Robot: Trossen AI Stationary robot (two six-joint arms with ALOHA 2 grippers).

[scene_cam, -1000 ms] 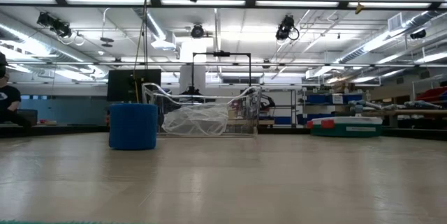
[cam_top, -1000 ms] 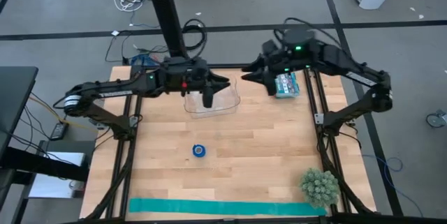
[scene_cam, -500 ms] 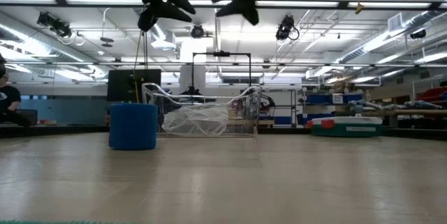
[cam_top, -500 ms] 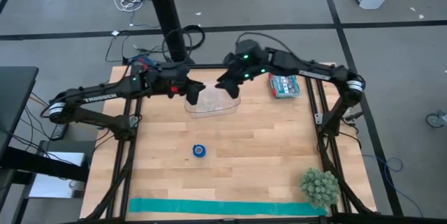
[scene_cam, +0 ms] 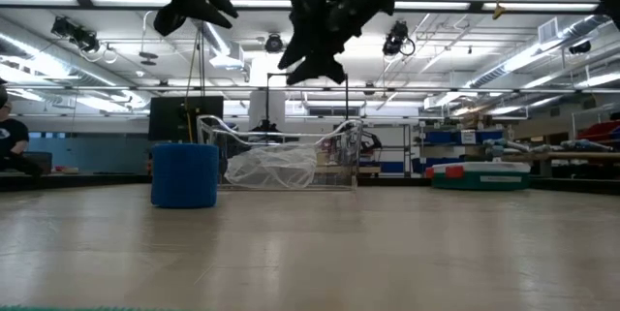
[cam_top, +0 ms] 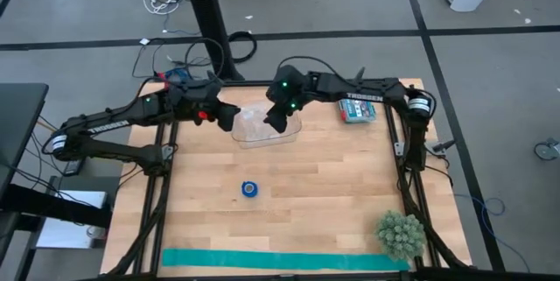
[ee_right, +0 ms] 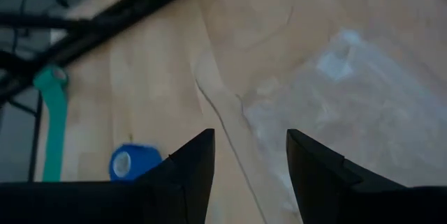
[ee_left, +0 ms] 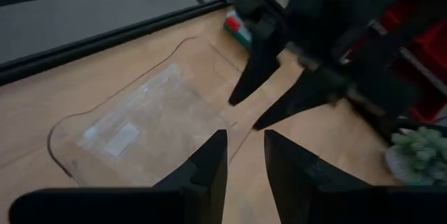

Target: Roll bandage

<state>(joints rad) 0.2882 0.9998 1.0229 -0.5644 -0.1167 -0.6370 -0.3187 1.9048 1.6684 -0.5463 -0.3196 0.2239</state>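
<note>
The bandage (cam_top: 249,189) is a small royal-blue roll standing on one flat end on the wooden table; it also shows in the low view (scene_cam: 184,175) and the right wrist view (ee_right: 133,162). No gripper touches it. My left gripper (cam_top: 226,116) hangs open above the left edge of a clear plastic tray (cam_top: 265,123), well above the table (scene_cam: 179,11). My right gripper (cam_top: 273,119) hangs open over the tray's middle (scene_cam: 305,59), slanting down toward the left. Both have nothing between their fingers (ee_left: 244,161) (ee_right: 250,158).
The clear tray (ee_left: 140,123) at the table's far middle holds a crumpled clear bag. A teal-green strip (cam_top: 284,259) lies along the near edge. A green plant (cam_top: 401,233) stands near right, and a small packet (cam_top: 357,108) lies far right.
My right gripper has swung from the far right toward the table's left and come down over the clear tray. My left gripper has drawn back from over the tray toward the table's left and tipped up from pointing down. The bandage roll has not moved.
</note>
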